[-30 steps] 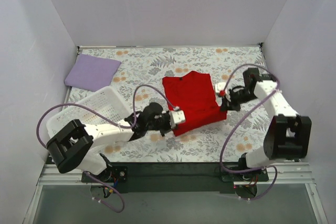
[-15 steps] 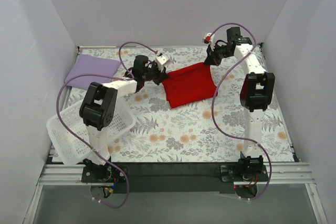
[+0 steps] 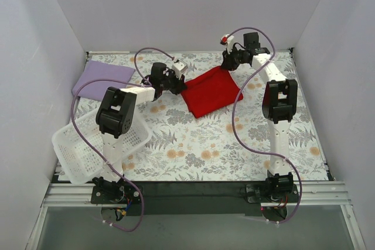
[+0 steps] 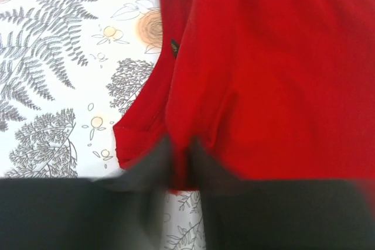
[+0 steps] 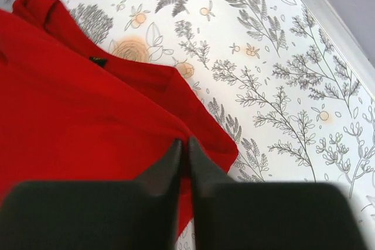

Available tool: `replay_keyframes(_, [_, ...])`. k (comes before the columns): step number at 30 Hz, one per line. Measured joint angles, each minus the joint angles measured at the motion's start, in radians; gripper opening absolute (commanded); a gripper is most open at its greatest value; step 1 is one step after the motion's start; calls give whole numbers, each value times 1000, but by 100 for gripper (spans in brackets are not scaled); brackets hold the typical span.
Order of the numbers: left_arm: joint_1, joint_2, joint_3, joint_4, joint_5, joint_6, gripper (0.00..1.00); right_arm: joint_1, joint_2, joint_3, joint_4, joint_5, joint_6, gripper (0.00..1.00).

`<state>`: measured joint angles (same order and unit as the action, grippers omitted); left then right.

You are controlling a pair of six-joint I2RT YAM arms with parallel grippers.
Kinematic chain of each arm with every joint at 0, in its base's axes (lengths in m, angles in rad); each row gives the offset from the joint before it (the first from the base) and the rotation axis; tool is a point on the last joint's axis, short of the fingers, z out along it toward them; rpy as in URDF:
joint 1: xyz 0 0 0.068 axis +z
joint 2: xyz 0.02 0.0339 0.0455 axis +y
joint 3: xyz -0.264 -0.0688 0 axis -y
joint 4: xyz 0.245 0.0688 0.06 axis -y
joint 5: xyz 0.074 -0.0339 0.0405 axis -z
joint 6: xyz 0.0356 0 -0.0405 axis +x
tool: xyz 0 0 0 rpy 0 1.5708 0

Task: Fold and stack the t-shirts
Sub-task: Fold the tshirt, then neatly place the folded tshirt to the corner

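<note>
Both arms have carried the near hem over to the far side. The left gripper (image 3: 177, 81) and the right gripper (image 3: 226, 61) each pinch an edge of the red t-shirt (image 3: 210, 92), which now lies folded in half between them. The lavender t-shirt (image 3: 102, 79) lies well apart, outward of the left gripper, so stacking is not yet done.

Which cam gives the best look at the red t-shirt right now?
Top external: it alone shows the whole red t-shirt, folded, lying on the tablecloth. Left wrist shows only one edge and a fold of it, close up. Right wrist shows the neckline and one corner, the rest cut off.
</note>
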<state>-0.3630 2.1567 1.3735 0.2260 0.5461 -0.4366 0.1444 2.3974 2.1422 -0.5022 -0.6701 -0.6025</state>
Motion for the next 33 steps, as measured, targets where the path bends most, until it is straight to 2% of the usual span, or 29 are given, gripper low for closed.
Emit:
replay_keyframes(2, [-1, 0, 0, 5, -40, -33, 45, 6, 9, 0, 41, 42, 58, 63])
replay_keyframes(3, [-1, 0, 0, 12, -79, -57, 57, 9, 13, -1, 61, 67, 90, 70])
replay_keyframes(4, [-2, 0, 0, 21, -126, -82, 74, 12, 14, -6, 89, 97, 119, 77])
replay_keyframes(5, [-2, -1, 0, 27, -170, -100, 78, 14, 14, -14, 117, 132, 159, 94])
replay_keyframes(7, [0, -11, 0, 27, -290, -173, 80, 20, 14, -32, 171, 225, 251, 98])
replay_keyframes(9, [0, -38, 0, 10, -395, -230, 80, 19, 12, -53, 216, 293, 332, 98])
replay_keyframes(11, [2, -89, -6, -18, -431, -279, 78, 10, -3, -92, 240, 304, 393, 96])
replay_keyframes(16, [9, -300, -61, -79, -335, -414, 69, -74, -98, -258, 240, 131, 470, 87])
replay_keyframes(19, [7, -359, -73, -107, -278, -527, 67, -127, -121, -300, 203, 60, 466, 82])
replay_keyframes(22, [2, -346, -98, -153, -251, -660, 68, -150, -121, -331, 162, 27, 457, 80])
replay_keyframes(28, [-29, -203, -142, -267, -260, -889, 70, -125, -106, -386, 80, 1, 446, 48])
replay_keyframes(30, [-47, -146, -126, -296, -266, -954, 70, -116, -101, -387, 70, 5, 447, 47])
replay_keyframes(33, [-64, -84, -6, -370, -318, -1017, 71, -116, -101, -397, 71, 5, 446, 47])
